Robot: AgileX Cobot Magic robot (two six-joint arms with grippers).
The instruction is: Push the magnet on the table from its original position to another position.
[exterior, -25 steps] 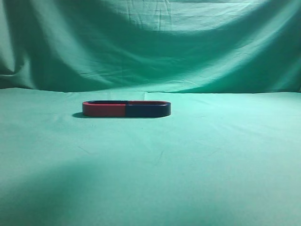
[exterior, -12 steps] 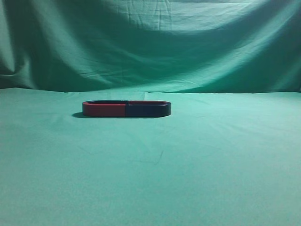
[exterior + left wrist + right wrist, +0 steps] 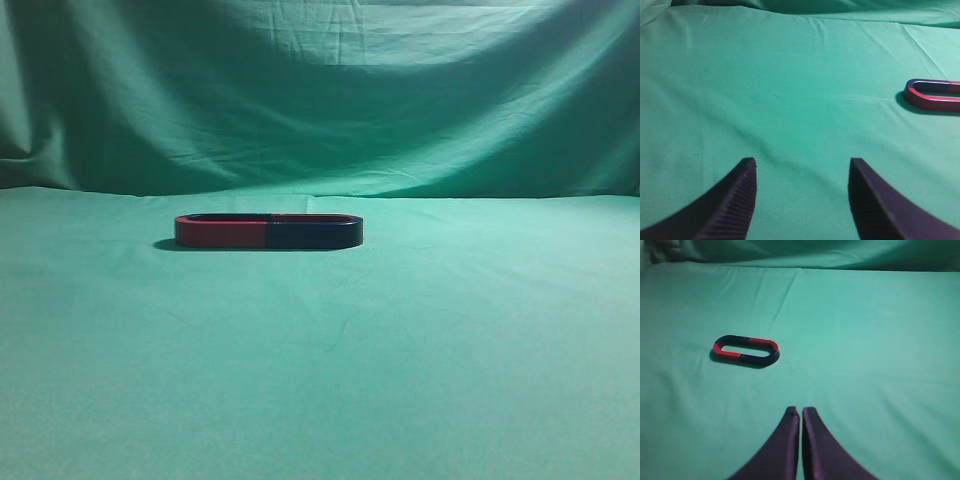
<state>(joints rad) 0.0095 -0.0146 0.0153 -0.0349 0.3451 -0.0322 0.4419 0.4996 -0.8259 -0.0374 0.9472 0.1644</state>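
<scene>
Magnet (image 3: pixel 746 350): lay flat on green desk (image 3: pixel 880 340), upper left of right-wrist frame, well apart from closed right gripper (image 3: pixel 801 412). Left gripper (image 3: pixel 802 165): open, empty; magnet at right edge.

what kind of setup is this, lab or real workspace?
Probably a staged lab or data-collection rig. Green cloth covers the table and continues up as the backdrop. Two horseshoe magnets, joined into an oval, are the only props, and of the end effectors, the left is idle and the right is moving.

Two U magnets (image 3: pixel 268 232) joined in flat red/navy oval, mid green-cloth table (image 3: pixel 400 340).
</scene>
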